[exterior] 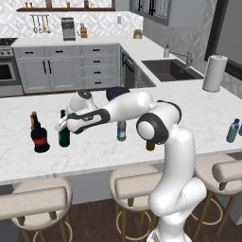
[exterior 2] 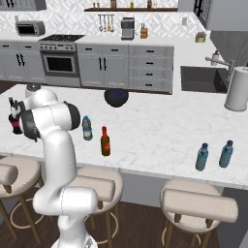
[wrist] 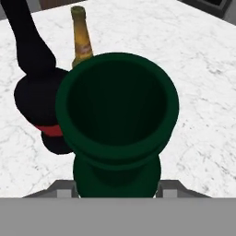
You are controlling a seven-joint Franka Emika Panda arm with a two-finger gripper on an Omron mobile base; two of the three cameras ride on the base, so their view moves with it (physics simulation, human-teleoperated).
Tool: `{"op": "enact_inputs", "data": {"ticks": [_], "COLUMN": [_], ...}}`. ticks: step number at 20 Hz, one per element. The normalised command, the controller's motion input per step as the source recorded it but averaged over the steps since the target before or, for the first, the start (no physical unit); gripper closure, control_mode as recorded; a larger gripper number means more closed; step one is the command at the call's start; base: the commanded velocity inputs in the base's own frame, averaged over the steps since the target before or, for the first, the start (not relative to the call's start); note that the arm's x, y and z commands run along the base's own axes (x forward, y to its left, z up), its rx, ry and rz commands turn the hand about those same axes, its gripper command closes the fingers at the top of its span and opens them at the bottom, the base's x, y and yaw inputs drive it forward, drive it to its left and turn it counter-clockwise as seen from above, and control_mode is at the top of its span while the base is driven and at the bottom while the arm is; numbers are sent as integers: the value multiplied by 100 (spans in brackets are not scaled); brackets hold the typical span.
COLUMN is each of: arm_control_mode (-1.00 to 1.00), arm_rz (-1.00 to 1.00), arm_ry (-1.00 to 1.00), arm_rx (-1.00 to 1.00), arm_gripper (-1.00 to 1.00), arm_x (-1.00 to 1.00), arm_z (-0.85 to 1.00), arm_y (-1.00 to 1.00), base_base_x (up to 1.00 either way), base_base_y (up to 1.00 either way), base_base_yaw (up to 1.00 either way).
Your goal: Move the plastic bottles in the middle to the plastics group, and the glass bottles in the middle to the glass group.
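Observation:
My gripper (exterior: pixel 61 124) is at the left of the island, shut around the neck of the tall dark green glass bottle (exterior: pixel 64 135). In the hand view its open mouth (wrist: pixel 117 108) looms large, with the neck between my gripper (wrist: pixel 117 186) fingers. Right beside it are the squat black red-labelled bottle (exterior: pixel 40 138) (wrist: pixel 34 94) and the slim brown bottle with a yellowish neck (exterior: pixel 33 118) (wrist: pixel 81 39). The small clear water bottle (exterior: pixel 121 131) (exterior 2: pixel 86 128) and the amber red-topped bottle (exterior 2: pixel 105 141) stand mid-counter. Two light blue plastic bottles (exterior 2: pixel 202 157) (exterior 2: pixel 225 154) stand far right.
A dark bowl (exterior 2: pixel 116 97) sits on the far side of the island, and a paper towel roll (exterior: pixel 214 73) stands near the sink (exterior: pixel 170 70). Stools (exterior: pixel 35 201) line the near edge of the counter. My arm hides part of the amber bottle (exterior: pixel 150 145) in the left base view.

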Motion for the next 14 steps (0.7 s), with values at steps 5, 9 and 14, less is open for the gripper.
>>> {"op": "enact_inputs", "data": {"ticks": [5, 9, 14], "arm_control_mode": [-100, -100, -100], "arm_rz": [0, 0, 0], "arm_ry": [0, 0, 0], "arm_rx": [0, 0, 0], "arm_gripper": [100, 100, 100], "arm_x": [18, 5, 0], "arm_z": [-7, -40, -18], "arm_y": [0, 0, 0], "base_base_x": [0, 0, 0], "base_base_y": [0, 0, 0], "base_base_yaw": [0, 0, 0]}}
